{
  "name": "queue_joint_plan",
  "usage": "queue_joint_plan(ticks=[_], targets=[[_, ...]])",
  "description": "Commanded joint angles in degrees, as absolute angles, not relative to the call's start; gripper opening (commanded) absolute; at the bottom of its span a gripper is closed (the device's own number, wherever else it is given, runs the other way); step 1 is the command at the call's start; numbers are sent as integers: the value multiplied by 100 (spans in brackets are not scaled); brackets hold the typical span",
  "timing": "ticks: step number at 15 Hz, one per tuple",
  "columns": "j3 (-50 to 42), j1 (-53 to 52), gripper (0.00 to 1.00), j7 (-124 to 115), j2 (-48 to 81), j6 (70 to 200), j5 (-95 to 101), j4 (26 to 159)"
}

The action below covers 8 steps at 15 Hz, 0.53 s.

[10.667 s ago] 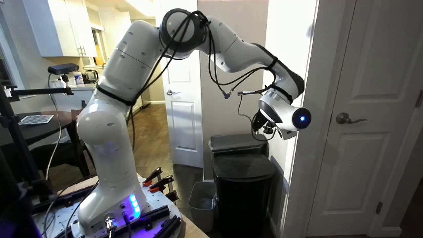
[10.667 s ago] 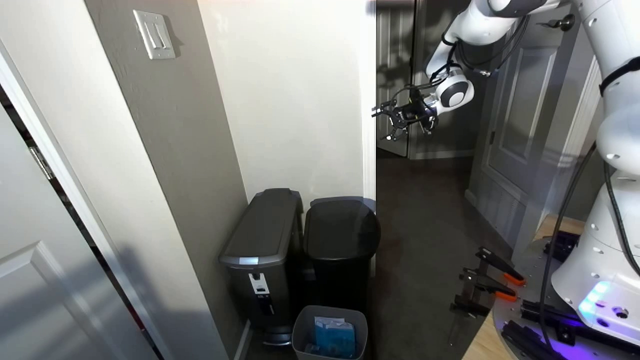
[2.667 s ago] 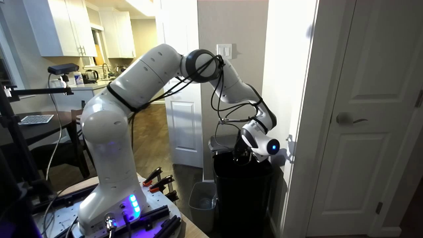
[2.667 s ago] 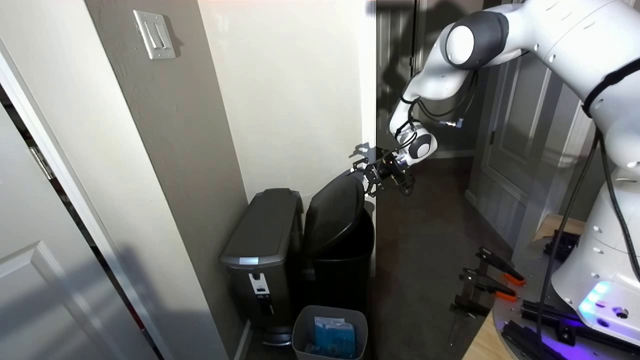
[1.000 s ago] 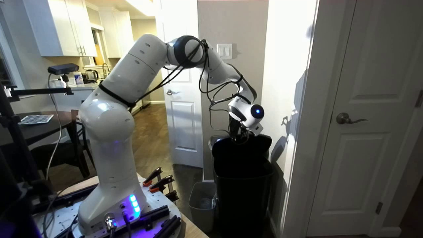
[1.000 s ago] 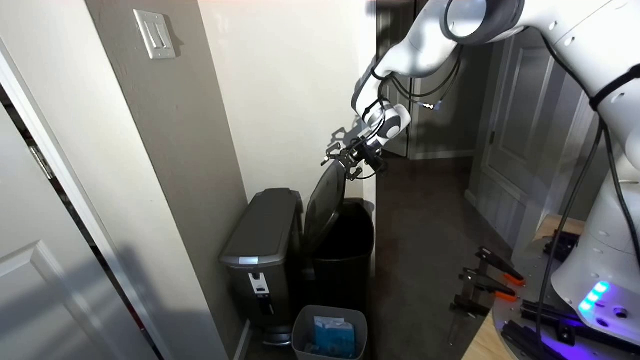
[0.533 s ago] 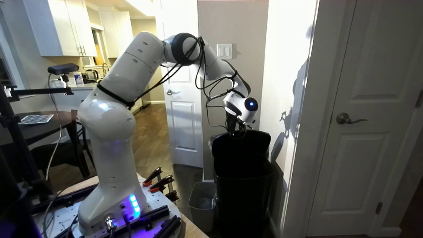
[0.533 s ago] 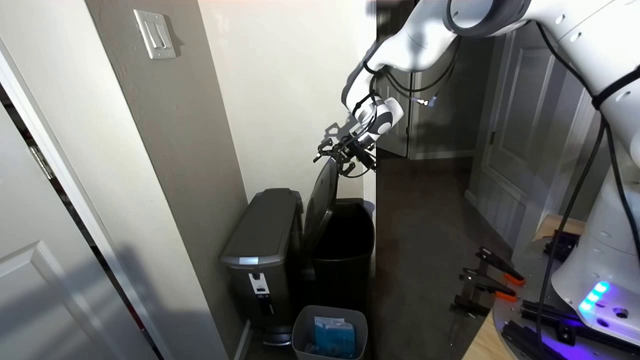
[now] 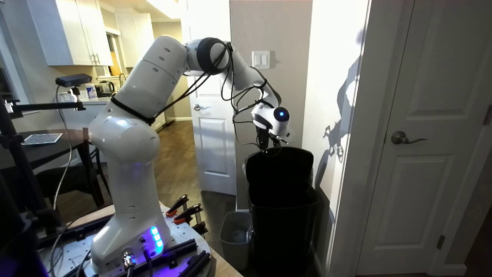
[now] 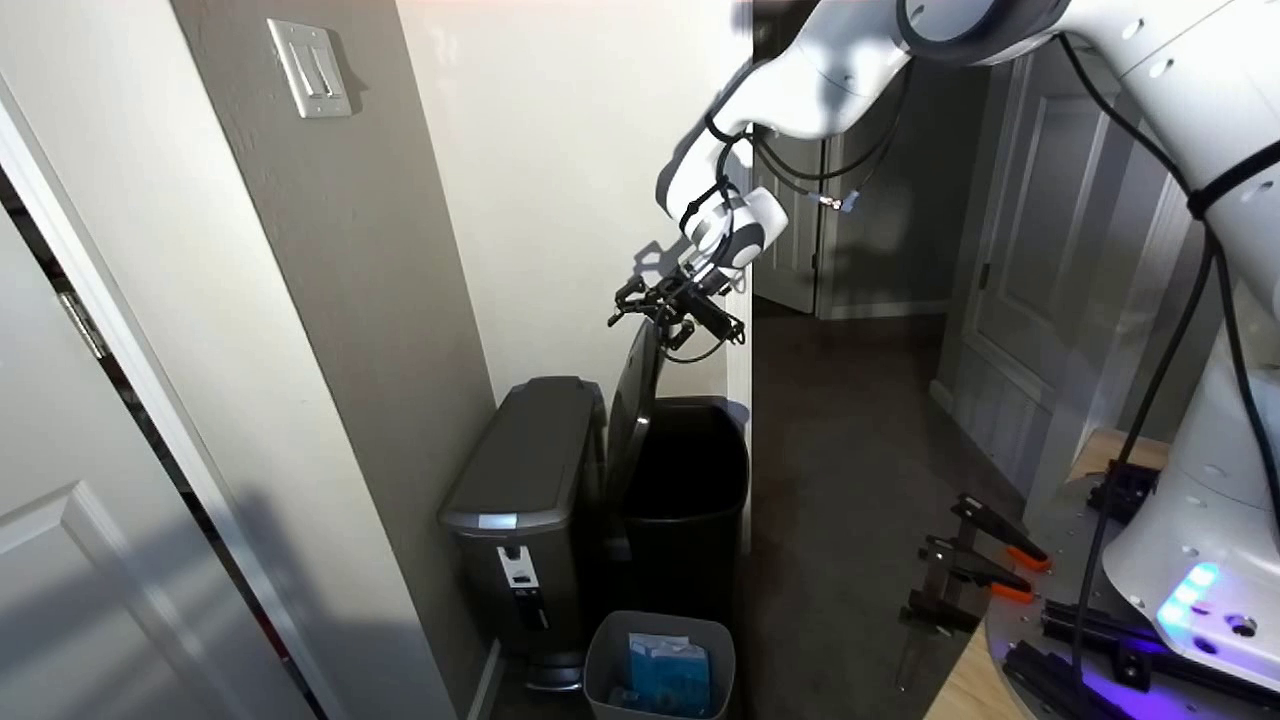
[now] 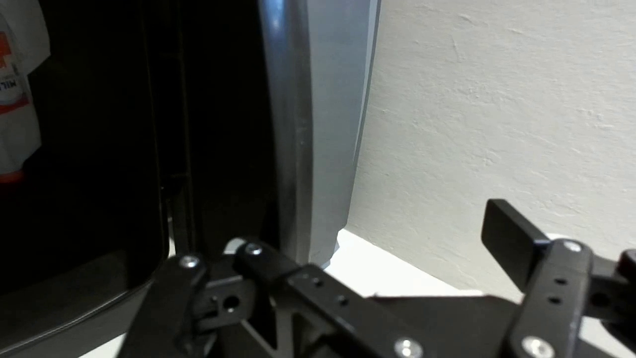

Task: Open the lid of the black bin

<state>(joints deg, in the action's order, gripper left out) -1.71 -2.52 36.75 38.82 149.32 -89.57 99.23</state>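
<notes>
The black bin stands in the corner with its mouth exposed; it also shows in an exterior view. Its lid is raised, tilted steeply back on its hinge side, near upright in an exterior view. My gripper is at the lid's top edge, its lower finger overlapping that edge; whether it touches cannot be told. In the wrist view the gripper has its fingers wide apart with nothing between the pads. The lid's edge rises behind the left finger. Inside the bin lies a labelled bottle.
A dark grey step bin stands beside the black bin, behind its raised lid. A small grey wastebasket with a blue package is in front. The white wall is close behind the gripper. Clamps stick out from the robot's table.
The lid lay flat and shut 10.7 s ago, was partly raised 2.7 s ago and now stands steeper. The gripper came down to it, then moved up and toward the grey bin, staying open.
</notes>
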Motion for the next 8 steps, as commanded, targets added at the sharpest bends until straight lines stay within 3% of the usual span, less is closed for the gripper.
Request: queue_joint_plan(ticks=[1,8], targets=[[-108,-516,100,3955,3553,15463,-9107,10205],[-21,-937,100,4357,3449,16247,-9234,10215]])
